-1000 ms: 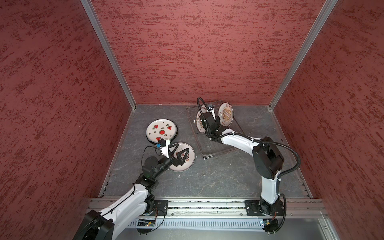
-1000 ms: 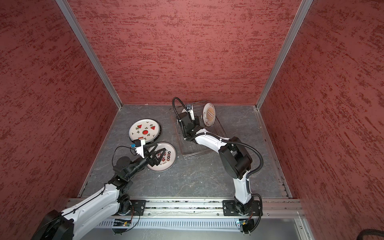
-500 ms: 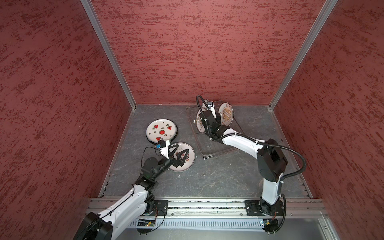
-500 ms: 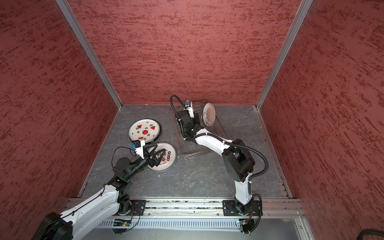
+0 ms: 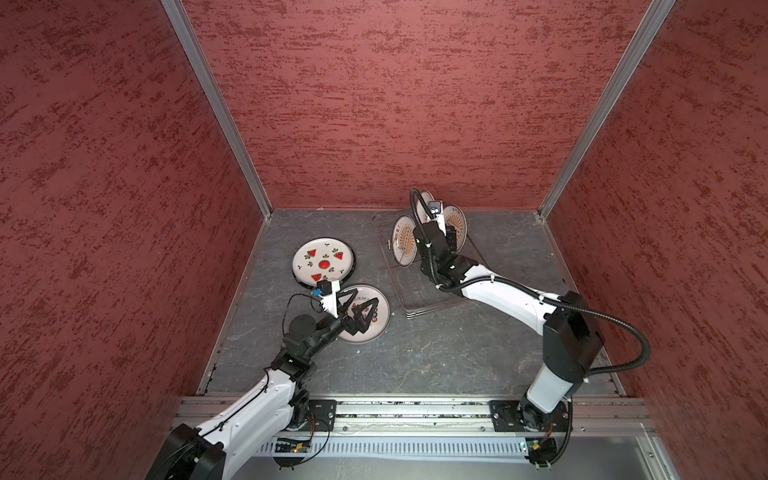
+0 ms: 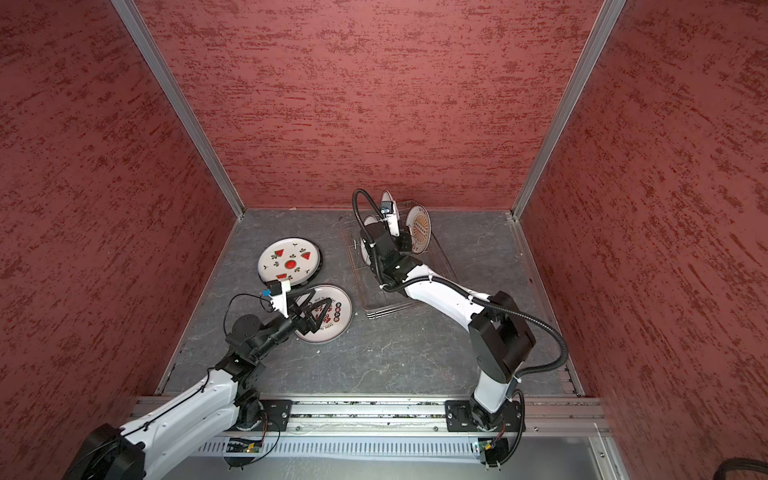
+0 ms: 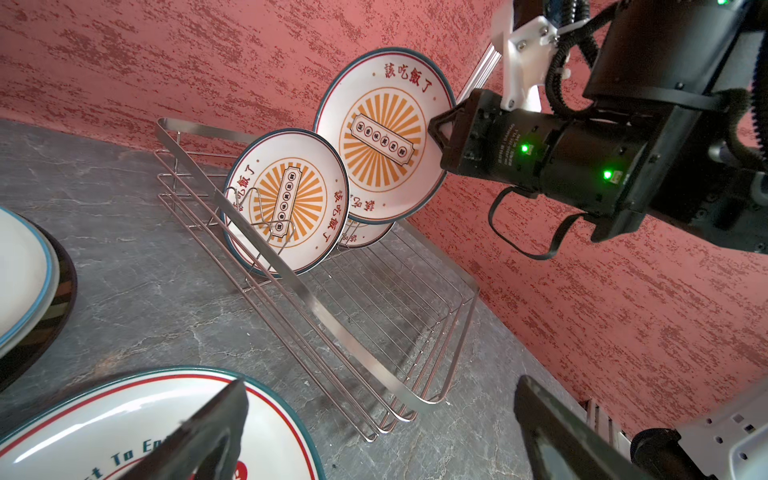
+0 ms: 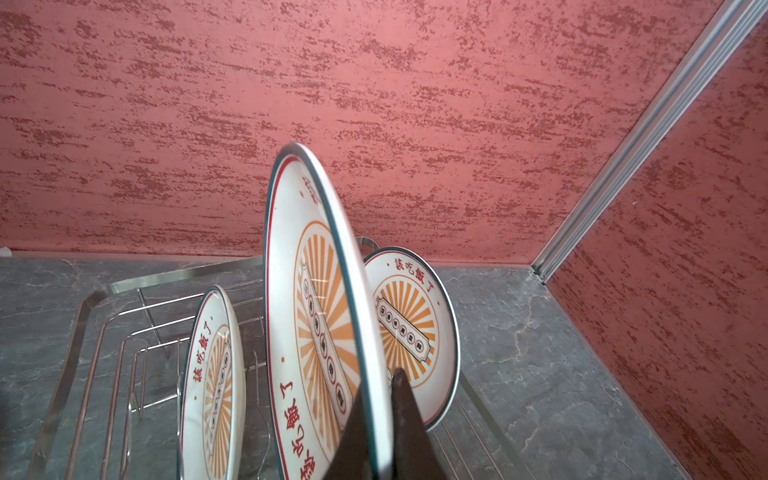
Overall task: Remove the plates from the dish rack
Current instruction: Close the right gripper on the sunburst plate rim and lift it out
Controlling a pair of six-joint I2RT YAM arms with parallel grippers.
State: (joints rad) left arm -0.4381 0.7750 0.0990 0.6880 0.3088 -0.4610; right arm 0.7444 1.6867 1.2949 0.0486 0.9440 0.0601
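Note:
The dish rack (image 5: 432, 308) (image 7: 316, 307) is a silver wire tray at the back right of the floor. My right gripper (image 5: 435, 226) (image 8: 380, 395) is shut on the rim of a white orange-sunburst plate (image 7: 382, 137) (image 8: 316, 311), held upright above the rack. Two more sunburst plates stand in the rack, one to the left and one to the right. My left gripper (image 5: 365, 298) (image 6: 320, 298) (image 7: 382, 384) is open, hovering over a red-lettered plate (image 5: 374, 328) (image 7: 104, 415) lying flat on the floor.
A watermelon plate (image 5: 323, 262) (image 6: 289, 261) lies flat left of the rack, on top of a dark-rimmed plate (image 7: 62, 299). Red walls close in the back and both sides. Bare grey floor (image 5: 415, 357) stretches in front of the rack.
My right gripper has raised the sunburst plate up out of the rack and a little toward the back wall. The left arm has hardly moved.

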